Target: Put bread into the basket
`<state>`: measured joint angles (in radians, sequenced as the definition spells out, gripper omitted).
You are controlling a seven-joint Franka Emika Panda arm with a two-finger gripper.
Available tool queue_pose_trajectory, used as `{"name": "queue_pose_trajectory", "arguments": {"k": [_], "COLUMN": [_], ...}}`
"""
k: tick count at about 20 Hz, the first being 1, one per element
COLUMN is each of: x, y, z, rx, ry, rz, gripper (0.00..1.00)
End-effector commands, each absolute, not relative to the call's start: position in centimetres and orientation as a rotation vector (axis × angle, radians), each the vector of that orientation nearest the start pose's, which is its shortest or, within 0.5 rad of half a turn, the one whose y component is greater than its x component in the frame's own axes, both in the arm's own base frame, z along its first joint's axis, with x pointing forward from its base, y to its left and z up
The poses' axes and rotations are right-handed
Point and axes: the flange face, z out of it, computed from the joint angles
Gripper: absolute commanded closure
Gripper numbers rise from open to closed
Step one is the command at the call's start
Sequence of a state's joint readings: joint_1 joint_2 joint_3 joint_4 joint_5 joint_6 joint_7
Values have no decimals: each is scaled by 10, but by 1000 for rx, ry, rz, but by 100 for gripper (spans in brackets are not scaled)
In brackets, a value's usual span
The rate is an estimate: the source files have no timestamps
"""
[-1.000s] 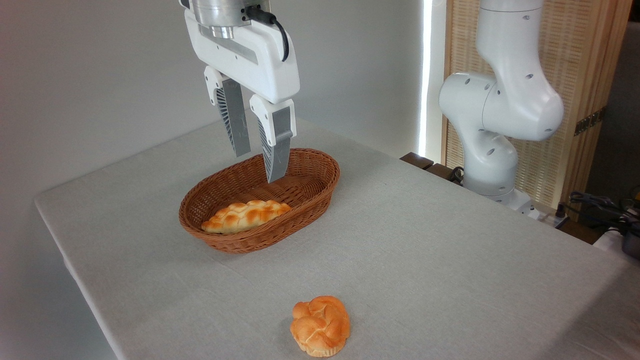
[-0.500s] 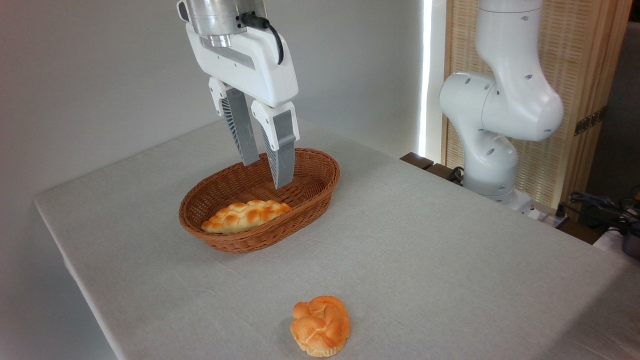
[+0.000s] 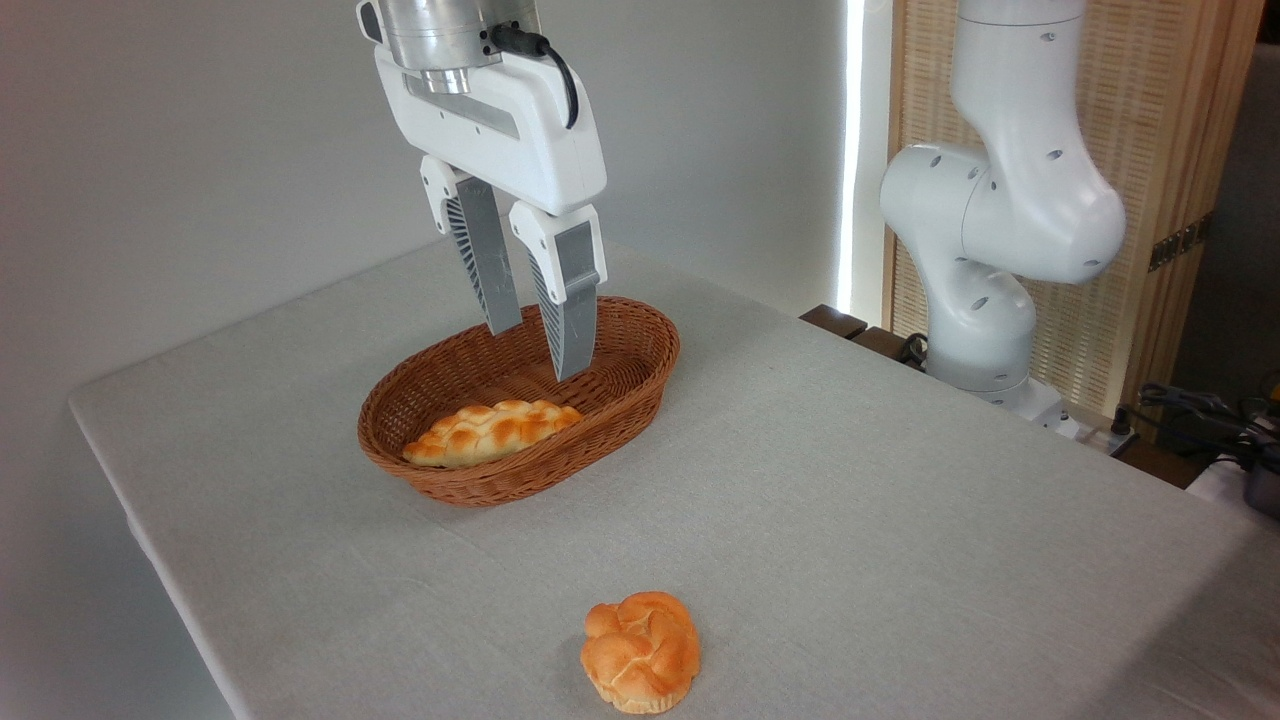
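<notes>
The bread (image 3: 492, 431), a pale golden braided loaf with pointed ends, lies inside the oval brown wicker basket (image 3: 625, 381), along its front left side. My gripper (image 3: 538, 353) hangs above the basket's back half, fingers pointing down, fully open with nothing between them. Its tips are clear of the loaf, up and to the right of it.
A round darker orange knotted bun (image 3: 640, 651) sits on the grey tablecloth near the front edge. The arm's white base (image 3: 990, 290) stands at the table's right back, with cables (image 3: 1200, 415) beyond it. A wall runs behind.
The gripper has shifted slightly right and lower over the basket, and its fingers have stayed fully open. The bread and bun have not moved.
</notes>
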<state>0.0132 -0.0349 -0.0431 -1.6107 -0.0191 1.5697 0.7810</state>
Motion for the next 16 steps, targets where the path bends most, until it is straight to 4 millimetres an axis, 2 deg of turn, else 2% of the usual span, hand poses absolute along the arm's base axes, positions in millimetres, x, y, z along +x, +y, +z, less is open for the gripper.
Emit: {"name": "queue_pose_trajectory", "arguments": {"k": [1,5,9,16], "x": [544,544,544,546], "y": [-21,-26,-21,-23], "z": [628,628,628,625], "rx": [-2891,-2885,-2890,-2890], "ry": [1239,1250,1247,1254], "rz": [18,21,20,26], "gripper": [0,0,0,0]}}
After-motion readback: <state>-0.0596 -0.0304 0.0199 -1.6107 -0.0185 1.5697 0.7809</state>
